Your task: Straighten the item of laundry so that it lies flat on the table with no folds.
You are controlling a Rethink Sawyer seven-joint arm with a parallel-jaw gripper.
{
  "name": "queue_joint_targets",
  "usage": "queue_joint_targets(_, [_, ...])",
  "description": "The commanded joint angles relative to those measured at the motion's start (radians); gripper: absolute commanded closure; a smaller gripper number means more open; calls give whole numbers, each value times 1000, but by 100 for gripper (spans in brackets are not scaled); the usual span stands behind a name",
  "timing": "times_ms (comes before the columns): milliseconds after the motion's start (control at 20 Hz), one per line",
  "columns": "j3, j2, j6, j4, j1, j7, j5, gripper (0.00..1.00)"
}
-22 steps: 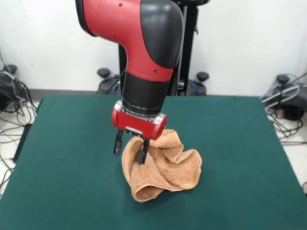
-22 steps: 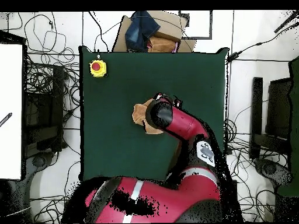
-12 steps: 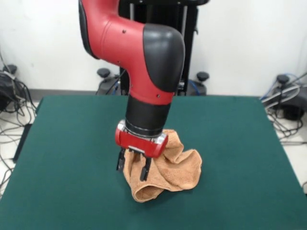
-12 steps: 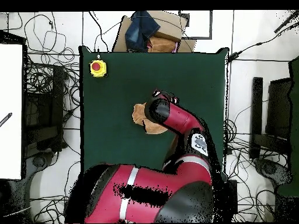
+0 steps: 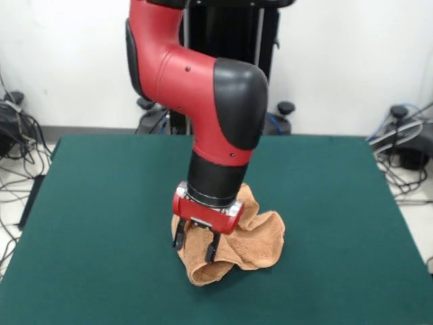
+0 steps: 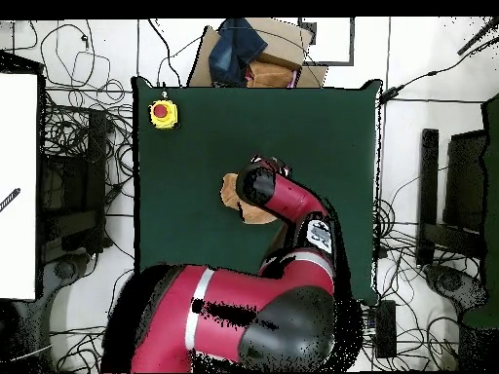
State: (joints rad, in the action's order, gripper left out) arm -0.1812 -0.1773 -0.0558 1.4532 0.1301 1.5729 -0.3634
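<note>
The item of laundry is an orange-tan towel lying in a crumpled heap near the middle of the dark green table. My gripper hangs over the heap's left front part, its two black fingers open and reaching down onto the cloth. In the overhead view the arm covers most of the towel; only its left edge shows on the table, and part of the gripper shows just beyond the wrist's top edge.
A yellow box with a red button stands at one table corner. A cardboard box with dark cloth lies beyond the table's top edge. Cables and equipment surround the table on the floor.
The arm has lowered and shifted slightly right in the front view, bringing the open gripper from just above the towel's left edge down onto the heap. The towel keeps its shape.
</note>
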Motion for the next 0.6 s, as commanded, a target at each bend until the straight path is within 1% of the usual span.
queue_joint_targets(50, [-86, -38, -56, 25, -131, 307, -118, 0])
queue_joint_targets(150, [-149, -56, -111, 40, -198, 337, -154, 0])
queue_joint_targets(200, [-173, -61, -113, 53, -226, 349, -170, 0])
queue_joint_targets(350, [-239, -50, -158, 63, -283, 367, -203, 0])
queue_joint_targets(400, [-262, -43, -194, 63, -295, 381, -216, 0])
queue_joint_targets(500, [-321, -5, -226, 57, -310, 416, -255, 0])
queue_joint_targets(600, [-370, 64, -234, 31, -292, 456, -306, 0])
